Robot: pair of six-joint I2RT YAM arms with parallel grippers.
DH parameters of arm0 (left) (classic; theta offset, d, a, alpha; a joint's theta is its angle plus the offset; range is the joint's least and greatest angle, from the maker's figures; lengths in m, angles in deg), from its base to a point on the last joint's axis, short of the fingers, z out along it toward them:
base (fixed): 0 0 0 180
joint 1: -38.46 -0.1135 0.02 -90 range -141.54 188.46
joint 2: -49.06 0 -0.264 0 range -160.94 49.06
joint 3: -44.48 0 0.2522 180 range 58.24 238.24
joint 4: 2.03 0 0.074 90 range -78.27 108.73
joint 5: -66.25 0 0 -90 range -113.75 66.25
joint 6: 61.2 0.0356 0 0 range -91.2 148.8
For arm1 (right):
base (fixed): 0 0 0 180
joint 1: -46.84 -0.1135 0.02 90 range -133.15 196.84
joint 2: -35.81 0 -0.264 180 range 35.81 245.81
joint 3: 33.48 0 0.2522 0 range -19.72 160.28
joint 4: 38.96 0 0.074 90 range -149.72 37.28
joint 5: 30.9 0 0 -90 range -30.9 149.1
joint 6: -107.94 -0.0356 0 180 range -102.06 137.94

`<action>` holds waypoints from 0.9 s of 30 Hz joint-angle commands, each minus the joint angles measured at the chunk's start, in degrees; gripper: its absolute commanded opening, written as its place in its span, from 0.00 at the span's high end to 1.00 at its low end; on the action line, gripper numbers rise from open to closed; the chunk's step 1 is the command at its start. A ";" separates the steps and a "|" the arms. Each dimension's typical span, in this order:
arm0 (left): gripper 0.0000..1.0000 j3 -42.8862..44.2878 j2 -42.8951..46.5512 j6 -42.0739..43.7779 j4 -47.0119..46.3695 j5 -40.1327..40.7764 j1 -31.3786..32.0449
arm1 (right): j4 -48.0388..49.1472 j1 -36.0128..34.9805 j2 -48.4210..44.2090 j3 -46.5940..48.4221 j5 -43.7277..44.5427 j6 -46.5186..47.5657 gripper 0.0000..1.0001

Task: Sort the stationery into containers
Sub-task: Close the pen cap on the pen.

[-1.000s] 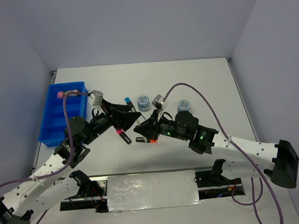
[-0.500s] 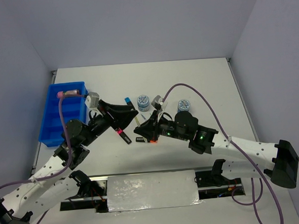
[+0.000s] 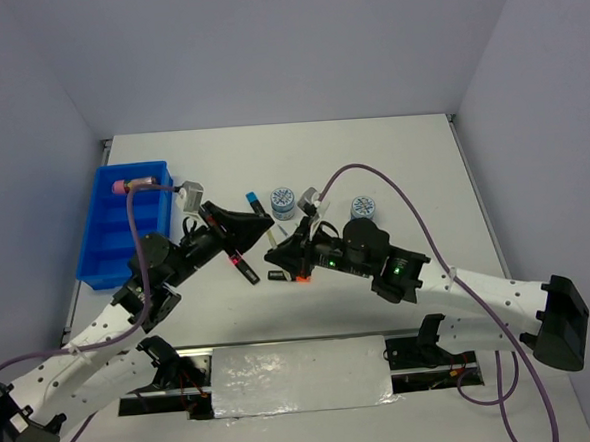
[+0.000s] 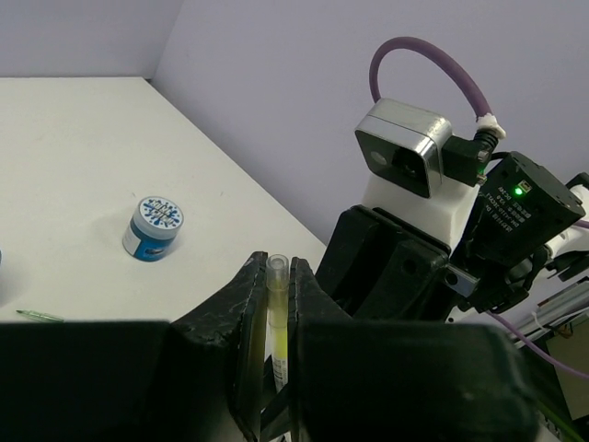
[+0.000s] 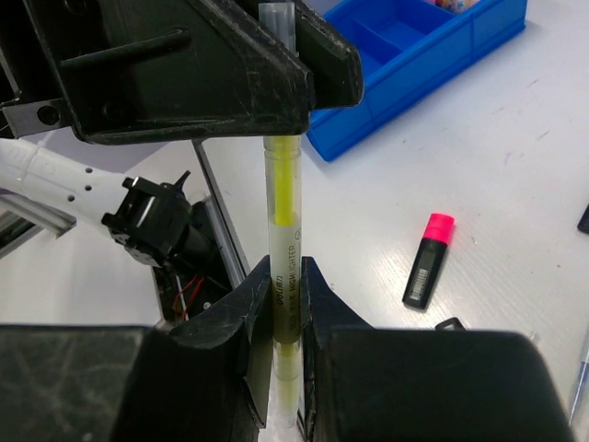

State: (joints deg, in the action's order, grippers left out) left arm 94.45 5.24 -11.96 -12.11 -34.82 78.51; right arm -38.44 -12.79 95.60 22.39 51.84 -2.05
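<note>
While both arms share the yellow stick (image 5: pixel 283 230) in mid-air over the table's middle, the sort stands at an early stage.

- Left gripper (image 4: pixel 277 276): jaws pinched on the stick's upper end.
- Right gripper (image 5: pixel 283 295): jaws clamped on its lower barrel.
- Done: blue tray (image 3: pixel 101 243) holds one pink tube (image 3: pixel 137 183) in its far compartment (nothing else shows in it from overhead).
- Left on the table: pink-capped highlighter (image 3: pixel 240 264), blue-capped highlighter (image 3: pixel 253 202), orange-capped highlighter, first tape roll (image 3: pixel 283 202), second tape roll (image 3: pixel 361 209), thin pen (image 4: pixel 32 316).
- Obstruction: none seen on the way to the tray. By my judgement the right gripper must release first, since the stick is bound to both arms.
</note>
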 commanded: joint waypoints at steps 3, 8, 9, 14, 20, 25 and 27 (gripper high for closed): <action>1.00 1.41 -1.89 -0.12 -2.18 -2.81 0.20 | -0.13 -0.13 1.12 5.08 1.02 1.88 1.00; 1.00 -0.08 -2.33 -0.12 -2.44 -3.60 0.29 | -2.94 -0.22 2.35 11.15 3.84 4.95 1.00; 1.00 -0.17 -2.68 -0.12 -2.27 -3.96 0.29 | -3.21 -0.04 2.44 12.02 4.62 5.39 1.00; 1.00 -1.66 -4.53 -0.38 -3.23 -7.56 0.38 | -5.40 1.01 4.01 18.00 6.12 6.71 1.00; 1.00 -2.28 -5.49 -0.03 -3.41 -7.74 1.87 | -6.72 2.15 5.42 23.01 6.74 7.33 1.00; 1.00 -2.89 -5.93 0.76 -2.62 -5.81 3.98 | -8.92 3.47 7.09 29.34 6.39 7.60 1.00; 1.00 -3.68 -6.28 0.50 -3.14 -5.54 4.24 | -8.66 4.26 7.18 30.75 5.43 6.81 1.00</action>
State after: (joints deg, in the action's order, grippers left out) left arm 94.40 1.18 -11.52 -23.54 -29.35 78.49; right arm -63.14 -10.61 103.30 44.48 55.31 5.38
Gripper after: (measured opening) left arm 0.202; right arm 0.187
